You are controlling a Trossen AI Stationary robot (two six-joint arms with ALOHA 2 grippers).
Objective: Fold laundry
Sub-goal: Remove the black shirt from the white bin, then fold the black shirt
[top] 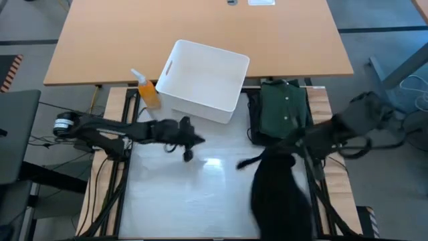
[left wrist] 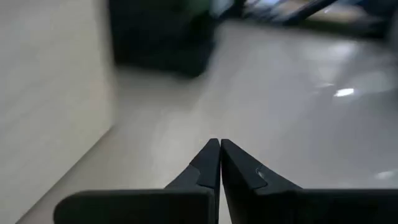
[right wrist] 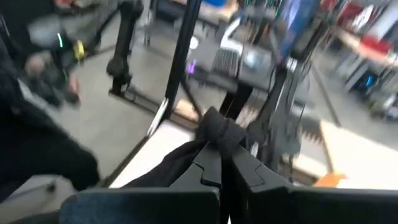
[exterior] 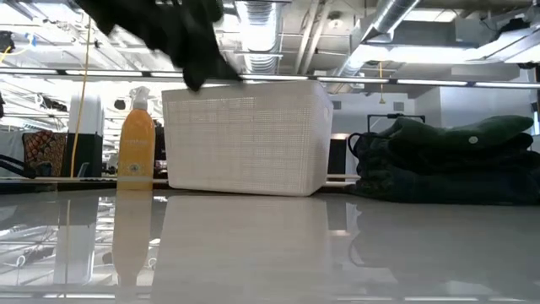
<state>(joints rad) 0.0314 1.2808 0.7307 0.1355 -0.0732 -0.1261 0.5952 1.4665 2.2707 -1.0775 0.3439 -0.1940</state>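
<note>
high view: right claw [top: 292,148] pinches black garment [top: 279,191] beside open table [top: 200,201].

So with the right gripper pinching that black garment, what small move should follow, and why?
Probably the right gripper, shut on the soft black garment, should carry it over the bare white table: the cloth hangs off the table's front edge, while the left gripper waits shut.

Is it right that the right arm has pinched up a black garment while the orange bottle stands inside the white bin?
Not quite. The bottle stands outside the bin, beside it, as the high view shows. The rest holds: the right gripper has its fingers shut on the black garment.
</note>
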